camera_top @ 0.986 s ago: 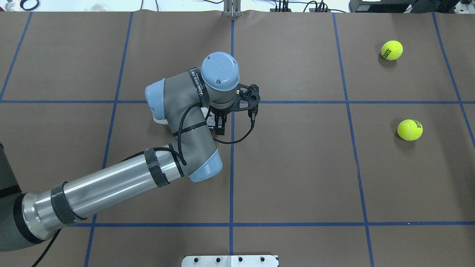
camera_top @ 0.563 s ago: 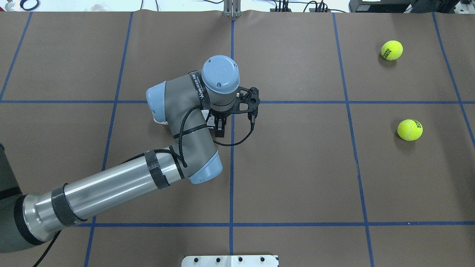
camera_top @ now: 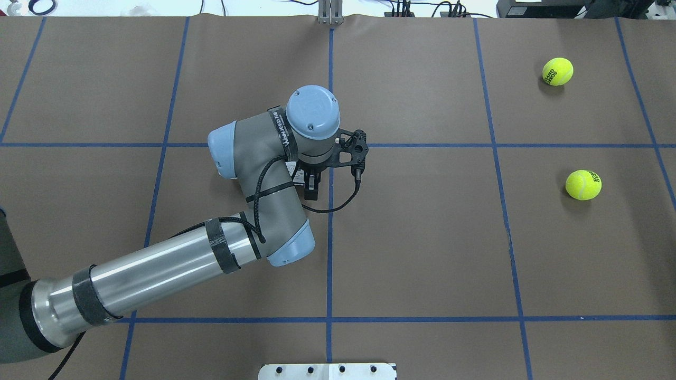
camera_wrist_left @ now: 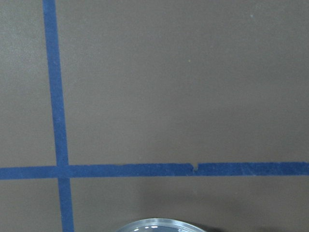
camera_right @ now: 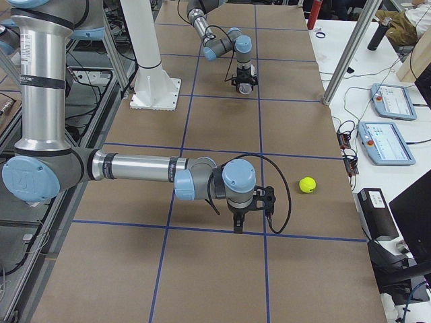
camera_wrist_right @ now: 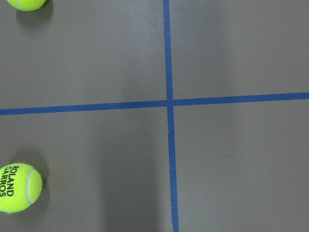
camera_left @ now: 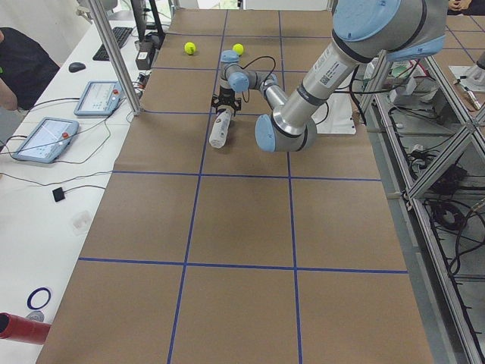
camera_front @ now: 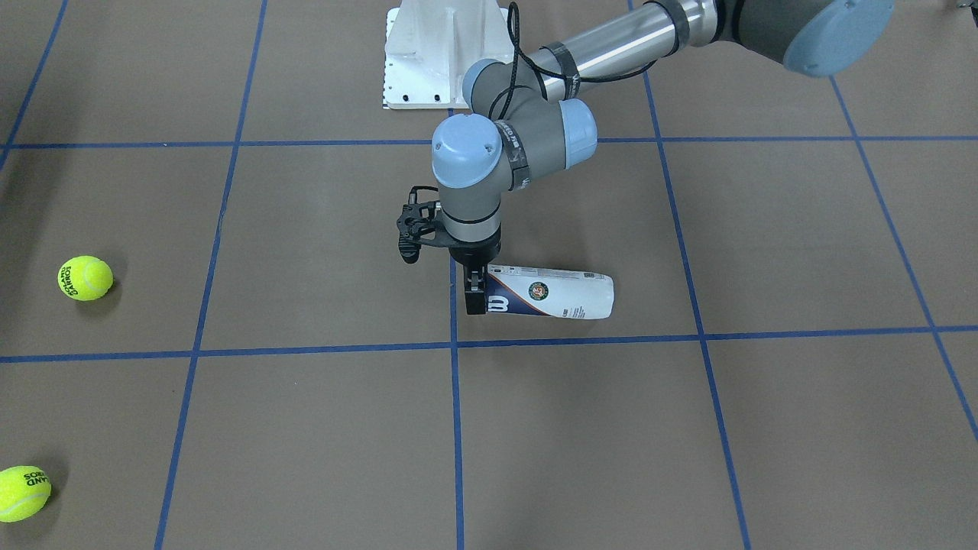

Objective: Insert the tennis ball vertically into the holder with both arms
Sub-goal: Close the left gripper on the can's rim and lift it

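The holder (camera_front: 550,294), a clear tube with a white and navy label, lies on its side near the table's middle. My left gripper (camera_front: 475,292) points straight down at the tube's navy end, with one finger on each side of it. The jaws stand open around the tube. From overhead the left gripper (camera_top: 311,187) shows, but the arm hides most of the holder. The tube's clear rim (camera_wrist_left: 159,225) shows at the bottom of the left wrist view. Two tennis balls (camera_top: 557,71) (camera_top: 583,184) lie at the right. My right gripper (camera_right: 239,222) hovers over a tape crossing; I cannot tell whether it is open.
A white metal pedestal base (camera_front: 443,53) stands at the robot's side of the table. Blue tape lines divide the brown table cover (camera_top: 422,237) into squares. The right wrist view shows two balls (camera_wrist_right: 17,188) (camera_wrist_right: 26,2) to its left. Tablets and cables lie beyond the far edge.
My left wrist and forearm have shifted slightly downward in the overhead view, over the holder. The tennis balls have not moved.
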You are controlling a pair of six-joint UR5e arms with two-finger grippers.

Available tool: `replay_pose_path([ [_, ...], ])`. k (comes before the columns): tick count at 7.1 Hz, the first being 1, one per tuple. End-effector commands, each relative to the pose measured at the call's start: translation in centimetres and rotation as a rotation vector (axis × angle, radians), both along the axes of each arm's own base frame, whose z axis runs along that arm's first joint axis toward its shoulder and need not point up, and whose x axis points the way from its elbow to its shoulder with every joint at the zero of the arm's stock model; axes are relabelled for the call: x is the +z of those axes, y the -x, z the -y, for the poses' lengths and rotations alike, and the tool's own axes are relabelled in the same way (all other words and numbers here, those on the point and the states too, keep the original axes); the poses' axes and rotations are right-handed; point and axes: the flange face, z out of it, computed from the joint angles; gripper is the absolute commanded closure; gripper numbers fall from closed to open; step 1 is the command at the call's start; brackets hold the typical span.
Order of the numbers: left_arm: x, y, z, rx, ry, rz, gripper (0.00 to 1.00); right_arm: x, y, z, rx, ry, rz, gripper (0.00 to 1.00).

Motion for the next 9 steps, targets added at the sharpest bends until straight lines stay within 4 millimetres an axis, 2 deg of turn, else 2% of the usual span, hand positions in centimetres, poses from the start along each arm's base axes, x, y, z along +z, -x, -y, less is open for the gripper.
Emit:
replay_pose_path([
  [1,0.1,-0.1,-0.1,-0.003,0.005,0.0,0.01,0.0,0.0,0.0,0.0,0.0,0.001,0.0],
  [2,0.1,-0.3,-0.3,0.0,0.005,0.0,0.04,0.0,0.0,0.0,0.0,0.0,0.001,0.0],
  [3,0.0,-0.3,-0.4,0.0,0.005,-0.001,0.19,0.1,0.0,0.0,0.0,0.002,0.0,0.0],
  [4,-0.5,-0.1,-0.4,-0.001,0.0,-0.011,0.42,0.1,0.0,-0.2,0.0,0.003,0.001,0.0],
  [6,-2.4,0.5,-0.7,-0.009,-0.015,-0.048,0.46,0.2,-0.1,-0.2,0.001,0.005,0.001,0.0],
  [7,-4.3,1.8,-0.7,-0.032,-0.021,-0.088,0.46,0.3,0.0,-0.3,0.001,0.006,0.003,0.0],
  [8,-7.1,3.5,-1.5,-0.102,0.009,-0.179,0.48,0.3,0.0,-0.4,0.0,0.006,0.004,0.0],
  [9,-9.6,4.6,-1.8,-0.166,0.022,-0.333,0.5,0.0,0.0,-0.4,0.001,0.003,0.011,0.0],
])
